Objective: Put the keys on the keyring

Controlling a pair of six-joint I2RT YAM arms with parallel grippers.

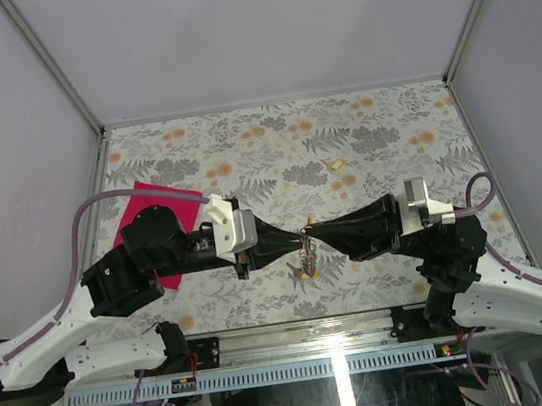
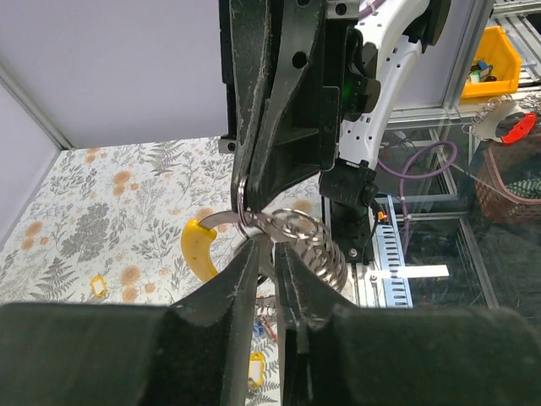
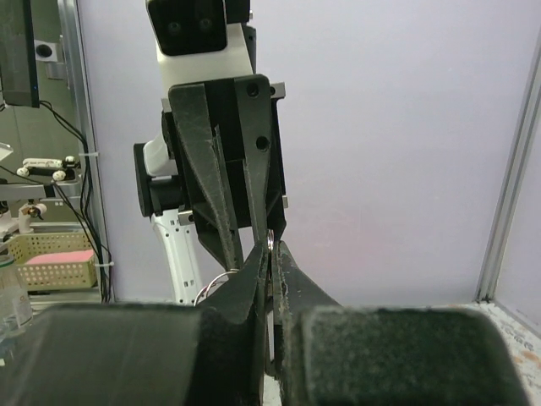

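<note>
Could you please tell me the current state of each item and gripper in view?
keyring: held in the air between the two grippers, off the table.
right gripper: shut on the keyring.
left gripper: tips at the keyring, nearly closed; grip unclear.
yellow key: up in the air, its blade at the keyring.
red cloth: flat on the table, partly under the left arm.

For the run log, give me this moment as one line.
stage: keyring held mid-air | right gripper: shut on keyring | left gripper: at keyring, grip unclear | yellow key: blade at keyring
</note>
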